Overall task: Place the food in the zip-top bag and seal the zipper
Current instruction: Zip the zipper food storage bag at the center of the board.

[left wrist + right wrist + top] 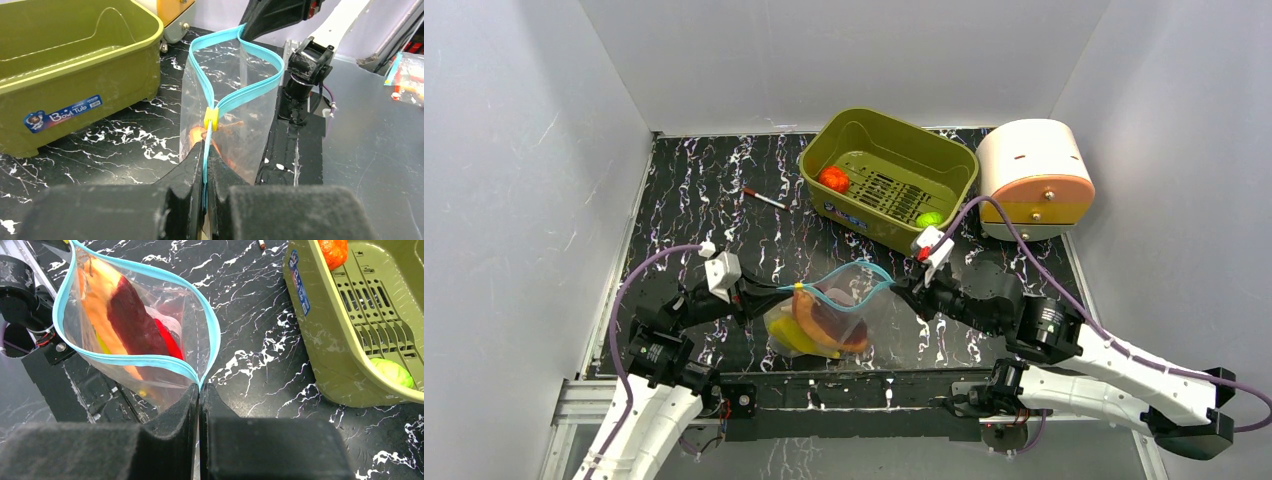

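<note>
Two ends of the zipper [250,92] are pinched. The left gripper [205,160] is clamped on the end just behind the yellow slider [211,117], and the right gripper [200,390] is clamped on the opposite end. The bag [829,315] is held between them at the near middle of the table [694,200], with its mouth spread open. A carrot [95,305], eggplant [132,315], chili [167,342] and banana [794,340] are seen inside it. The surface is black, veined with white like marble, and is enclosed by plain pale grey walls [544,150]. A tub [864,215] is set at the back, and a tomato [833,179] and green fruit [929,218] are kept well apart in it. A stick [764,198] is laid to its left. A white and orange drum [1034,175] is set to its right.
</note>
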`<state>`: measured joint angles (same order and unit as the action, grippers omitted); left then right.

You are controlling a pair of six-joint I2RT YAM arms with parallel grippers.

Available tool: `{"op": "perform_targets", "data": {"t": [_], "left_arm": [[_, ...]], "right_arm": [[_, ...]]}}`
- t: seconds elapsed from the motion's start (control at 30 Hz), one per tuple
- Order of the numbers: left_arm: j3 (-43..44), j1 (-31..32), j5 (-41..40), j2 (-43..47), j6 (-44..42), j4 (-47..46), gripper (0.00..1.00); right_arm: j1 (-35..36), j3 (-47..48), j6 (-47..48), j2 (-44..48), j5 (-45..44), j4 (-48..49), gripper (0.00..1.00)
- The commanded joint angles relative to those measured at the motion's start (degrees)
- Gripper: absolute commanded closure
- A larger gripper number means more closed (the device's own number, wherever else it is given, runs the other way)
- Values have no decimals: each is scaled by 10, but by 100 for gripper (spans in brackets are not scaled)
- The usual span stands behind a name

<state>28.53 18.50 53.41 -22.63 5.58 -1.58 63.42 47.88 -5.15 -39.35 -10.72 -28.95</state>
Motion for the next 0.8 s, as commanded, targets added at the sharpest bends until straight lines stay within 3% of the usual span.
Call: {"op": "perform_targets", "data": {"t": [0.0, 0.1, 0.2, 0.27, 0.77], "left_arm": [[0, -1, 39, -3, -15, -17, 100], [3, -1, 51, -6, -31, -5, 100], [-1, -1, 64, 0, -39, -6, 100], [-6, -1, 78, 2, -38, -17, 100], [14, -1, 82, 1, -50, -2, 100]], "right_arm": [[2, 17, 1, 15, -11, 9, 100], [2, 15, 10, 24, -1, 24, 96], [2, 18, 39, 37, 32, 42, 68], [2, 19, 68, 35, 60, 42, 55], [2, 178, 174, -213, 252, 84, 44]]}}
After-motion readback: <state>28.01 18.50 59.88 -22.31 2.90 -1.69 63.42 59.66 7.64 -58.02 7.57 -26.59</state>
